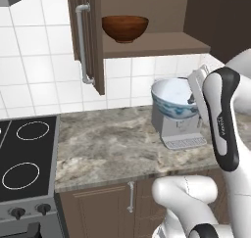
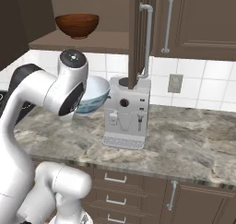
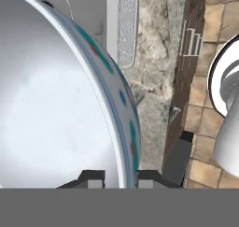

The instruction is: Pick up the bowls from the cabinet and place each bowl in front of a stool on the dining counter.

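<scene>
Above the table (image 1: 108, 144), near the coffee machine (image 2: 126, 112): white bowl (image 1: 171, 97), rim clenched in pincer (image 3: 120, 178); wooden bowl (image 1: 125, 28) on cabinet (image 1: 147, 43) shelf.

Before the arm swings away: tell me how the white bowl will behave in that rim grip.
The white bowl looks rigid and glazed, so the gripper, pinching only its thin rim, may let it slip or pivot. Held at one edge, its weight hangs off-centre, so it will probably tilt. It looks ceramic, so a knock against the coffee machine might chip it.
</scene>
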